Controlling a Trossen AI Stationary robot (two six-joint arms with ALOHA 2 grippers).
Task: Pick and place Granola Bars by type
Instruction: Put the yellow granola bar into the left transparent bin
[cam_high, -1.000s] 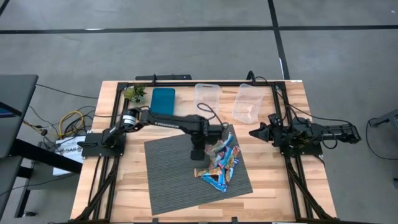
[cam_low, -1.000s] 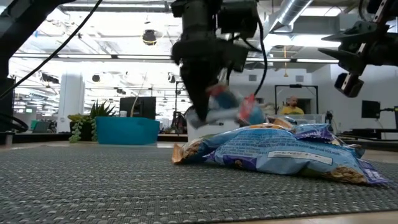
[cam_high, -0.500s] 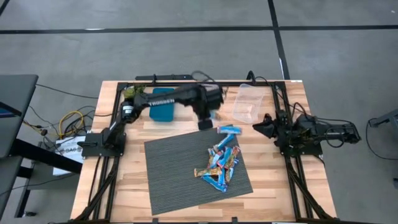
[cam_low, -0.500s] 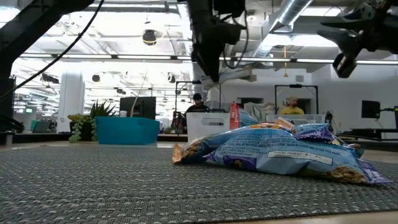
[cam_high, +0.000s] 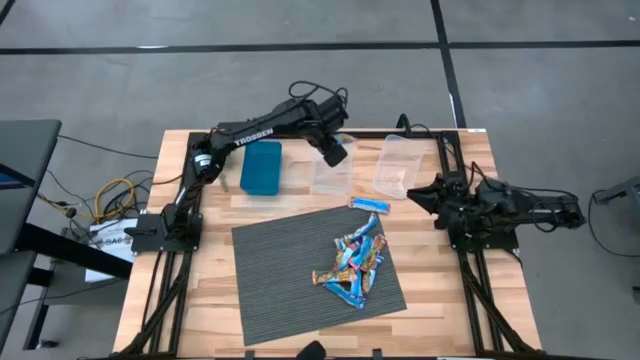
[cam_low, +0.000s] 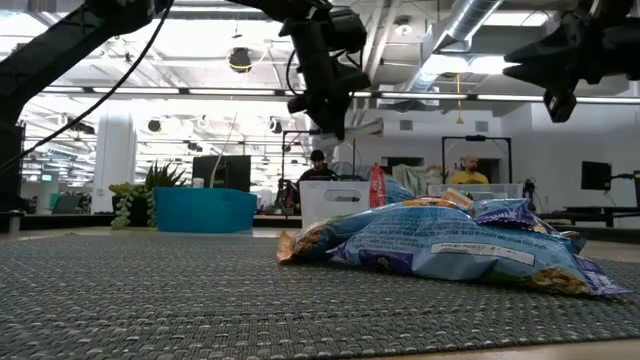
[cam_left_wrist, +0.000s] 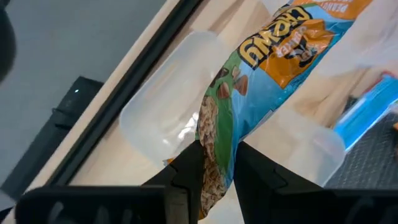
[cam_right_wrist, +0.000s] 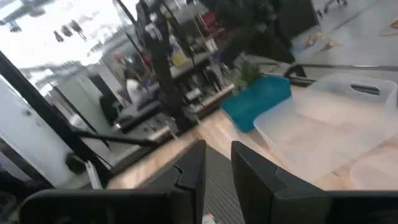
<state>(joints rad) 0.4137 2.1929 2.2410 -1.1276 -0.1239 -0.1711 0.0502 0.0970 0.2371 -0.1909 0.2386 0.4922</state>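
Several granola bars in blue and orange wrappers lie piled on the grey mat, close up in the low view. One blue bar lies apart at the mat's far edge. My left gripper hangs above the left clear tub, shut on an orange-and-blue bar. My right gripper is partly open and waits in the air at the table's right, near the right clear tub. My left gripper pinches the orange-and-blue bar between its two fingers at one end of the wrapper. The bar runs on beyond the fingertips, lifted clear, over the open tub.
A blue tray and a small plant stand at the far left of the table. The grey mat covers the middle. Black frame rails run along the table's sides. People show in the room behind.
My left gripper has risen from the pile with a bar and swung toward the far edge, ending above the left clear tub. A blue bar came away on the way and now lies at the mat's far edge. My right gripper has shifted slightly toward the far edge.
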